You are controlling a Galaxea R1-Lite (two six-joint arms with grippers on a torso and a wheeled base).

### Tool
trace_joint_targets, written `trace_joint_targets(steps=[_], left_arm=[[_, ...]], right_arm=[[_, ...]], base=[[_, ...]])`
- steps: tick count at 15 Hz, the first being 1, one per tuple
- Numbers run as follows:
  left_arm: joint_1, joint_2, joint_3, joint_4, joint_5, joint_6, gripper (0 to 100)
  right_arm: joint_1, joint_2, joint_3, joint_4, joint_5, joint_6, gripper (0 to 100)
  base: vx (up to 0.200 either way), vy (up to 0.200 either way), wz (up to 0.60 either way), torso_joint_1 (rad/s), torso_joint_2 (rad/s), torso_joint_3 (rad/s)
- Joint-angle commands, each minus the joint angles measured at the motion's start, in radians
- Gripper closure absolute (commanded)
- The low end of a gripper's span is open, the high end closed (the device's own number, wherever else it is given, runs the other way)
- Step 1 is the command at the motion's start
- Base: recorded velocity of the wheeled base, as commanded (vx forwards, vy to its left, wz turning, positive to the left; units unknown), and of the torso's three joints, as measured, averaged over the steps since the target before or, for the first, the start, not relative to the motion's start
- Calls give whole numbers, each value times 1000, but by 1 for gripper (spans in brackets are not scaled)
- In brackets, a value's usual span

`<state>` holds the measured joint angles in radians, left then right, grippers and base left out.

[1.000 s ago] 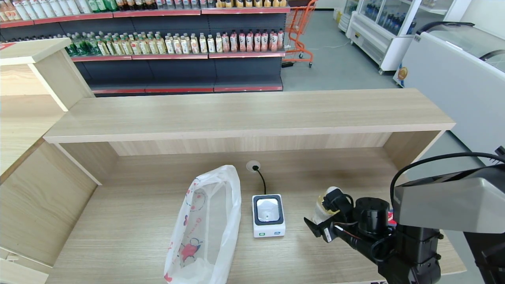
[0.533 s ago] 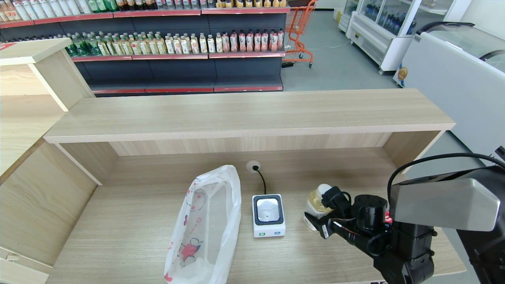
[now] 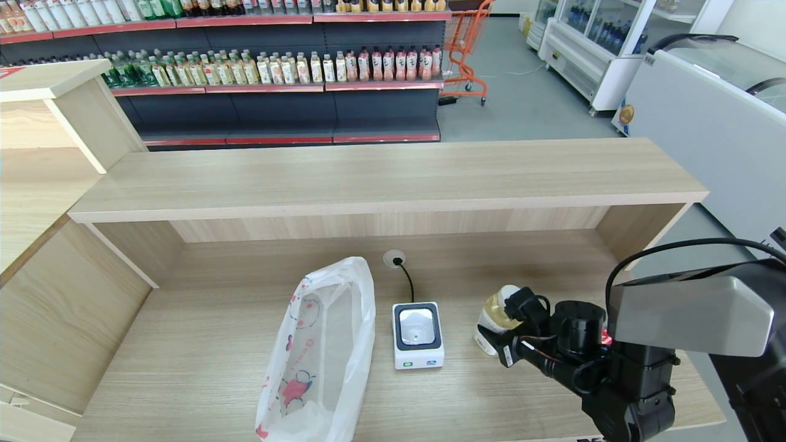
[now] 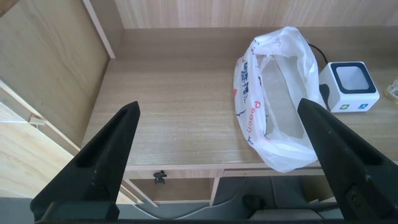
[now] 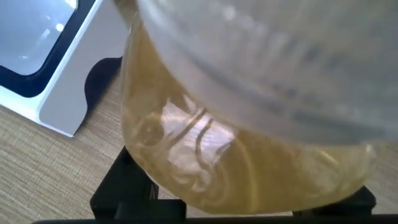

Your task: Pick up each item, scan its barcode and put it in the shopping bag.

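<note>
Right end effector gripping amber bottle (label unreadable), beside scanner, left end effector spread wide

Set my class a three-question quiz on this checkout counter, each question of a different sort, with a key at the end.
1. True or false: the scanner stands between the shopping bag and the bottle.
2. What does the right gripper hold? A) the bottle B) the shopping bag C) nothing
3. Fill in: the left gripper is ____ (open or shut).
Key: 1 true; 2 A; 3 open.
</note>
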<state>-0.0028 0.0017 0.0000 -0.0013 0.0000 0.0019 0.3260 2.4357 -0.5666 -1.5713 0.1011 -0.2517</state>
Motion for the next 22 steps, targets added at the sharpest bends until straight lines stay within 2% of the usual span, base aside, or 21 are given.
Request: trace_joint_targets(steps=[1,3,4,9,11,14,16,22], left_arm=[[0,0,0,0,0,1,0],[0,0,0,0,0,1,0],[0,0,0,0,0,0,0],[0,0,0,0,2,1,0],[0,0,0,0,0,0,0],[0,0,0,0,2,1,0],[0,0,0,0,0,0,0],[0,0,0,0,0,0,0]], right_arm=[[-11,-63,16,0,0,71,100],[-45,-182,50,51,5,196,100],[-82,-307,59,189,42,247,100],[-131,-662,39,568,445,365,100],[-133,-808,42,731,652,381,100],[-114,-906,54,847,816,379,100],[-100,-955,68,895,861,379,100],[30,-985,149,907,865,353,100]], base=[[0,0,0,0,0,0],[0,0,0,0,0,0],[0,0,0,0,0,0],[0,0,0,0,0,0],[0,0,0,0,0,0],[0,0,0,0,0,0],[0,0,0,0,0,0],[0,0,0,0,0,0]])
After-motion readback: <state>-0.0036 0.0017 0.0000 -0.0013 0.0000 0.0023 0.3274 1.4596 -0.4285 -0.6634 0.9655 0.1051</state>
